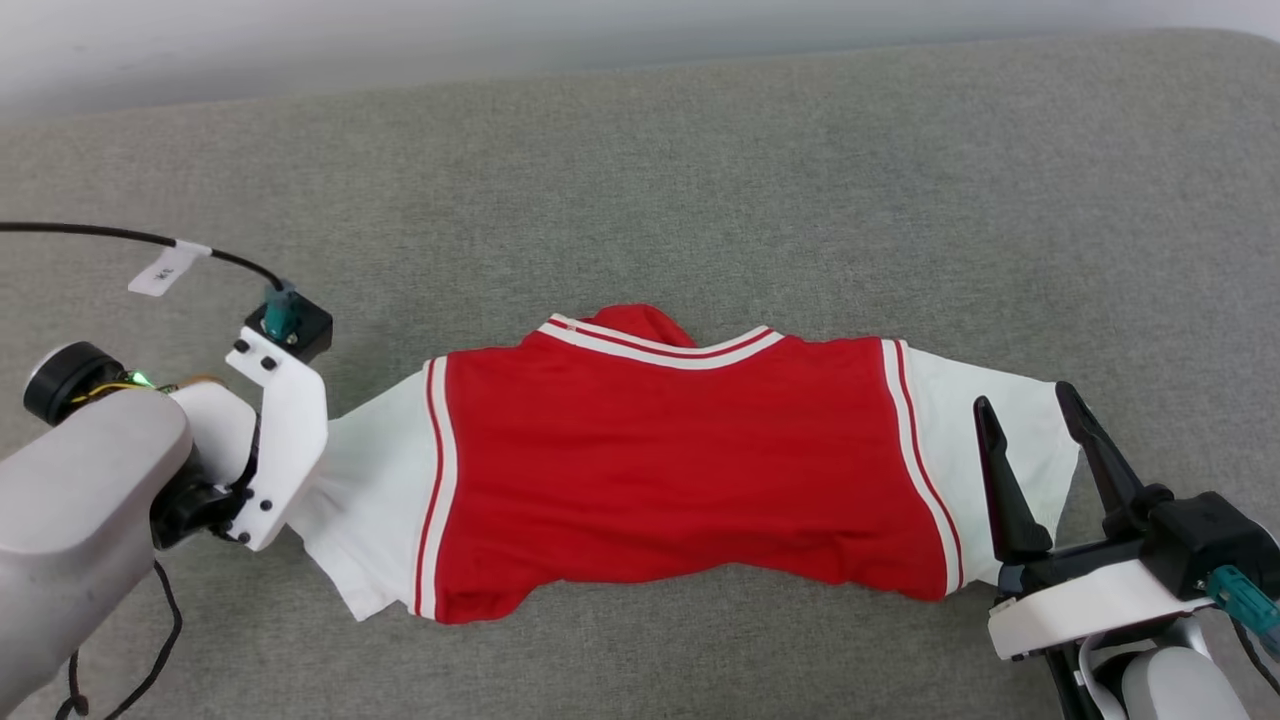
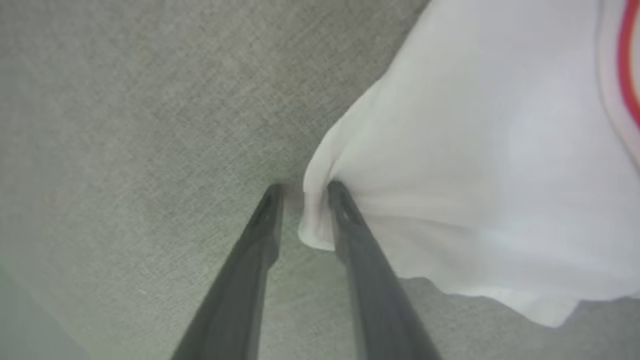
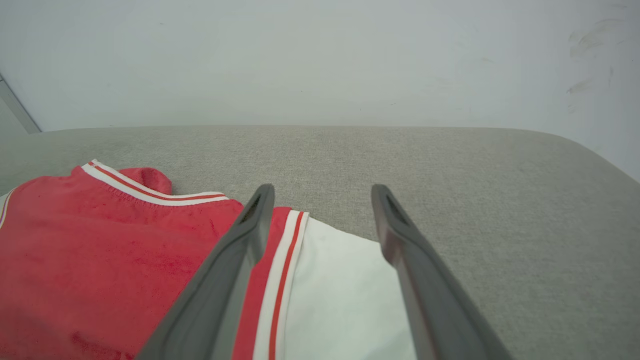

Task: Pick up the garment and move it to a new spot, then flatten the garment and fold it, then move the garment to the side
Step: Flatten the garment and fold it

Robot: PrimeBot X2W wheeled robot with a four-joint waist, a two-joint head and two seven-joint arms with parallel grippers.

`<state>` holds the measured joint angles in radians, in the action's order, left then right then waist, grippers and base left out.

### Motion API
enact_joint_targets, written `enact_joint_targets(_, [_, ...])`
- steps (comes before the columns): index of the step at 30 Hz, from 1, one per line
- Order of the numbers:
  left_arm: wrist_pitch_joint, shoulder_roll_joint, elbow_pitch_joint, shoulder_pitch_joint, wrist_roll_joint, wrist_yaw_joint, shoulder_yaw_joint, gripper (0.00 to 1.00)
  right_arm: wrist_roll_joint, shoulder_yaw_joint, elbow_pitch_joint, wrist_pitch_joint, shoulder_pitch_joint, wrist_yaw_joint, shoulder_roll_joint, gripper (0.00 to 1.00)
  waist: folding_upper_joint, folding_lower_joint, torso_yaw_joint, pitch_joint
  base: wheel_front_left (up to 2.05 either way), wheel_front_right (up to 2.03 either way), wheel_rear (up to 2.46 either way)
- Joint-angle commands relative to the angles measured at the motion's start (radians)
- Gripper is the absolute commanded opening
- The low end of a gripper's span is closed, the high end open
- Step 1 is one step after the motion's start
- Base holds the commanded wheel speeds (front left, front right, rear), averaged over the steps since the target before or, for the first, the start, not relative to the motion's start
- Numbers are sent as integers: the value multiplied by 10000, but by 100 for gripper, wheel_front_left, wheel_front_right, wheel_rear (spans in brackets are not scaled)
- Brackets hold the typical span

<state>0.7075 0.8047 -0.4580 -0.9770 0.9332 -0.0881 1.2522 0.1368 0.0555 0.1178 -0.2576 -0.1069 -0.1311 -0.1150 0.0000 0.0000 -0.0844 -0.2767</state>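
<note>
The garment [image 1: 680, 470], a red soft-fabric T-shirt with white short sleeves and red-and-white striped trim, lies spread sideways across the middle of the grey fabric-covered bench [image 1: 700, 150], with its neckline away from me.

On the left, my left hand [image 2: 305, 187] is down at the outer edge of the white left sleeve [image 1: 370, 500]. Its two dark fingers stand part-way open with a bunched fold of sleeve cloth between them. The fold touches one finger and a gap shows at the other, so I judge it is not clamped.

In the middle, the red body lies mostly smooth. Its lower edge is wavy, and a red lump pokes out behind the striped neckline [image 1: 660, 345]. The body looks short from neckline to lower edge; I cannot tell whether it is doubled under.

On the right, my right hand [image 1: 1025, 400] hangs over the white right sleeve [image 1: 955, 430], fingers wide apart, holding nothing.

My judgement is that I am in the flattening step, with the sleeves drawn outward. The fold and the move to the side are left to do.
</note>
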Motion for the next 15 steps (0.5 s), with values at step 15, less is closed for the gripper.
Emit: enact_joint_targets(15, [1363, 655, 917, -874, 519, -81, -286, 100, 124, 73, -77, 76, 169, 7, 35, 100, 0, 0, 18, 275, 0, 0, 0])
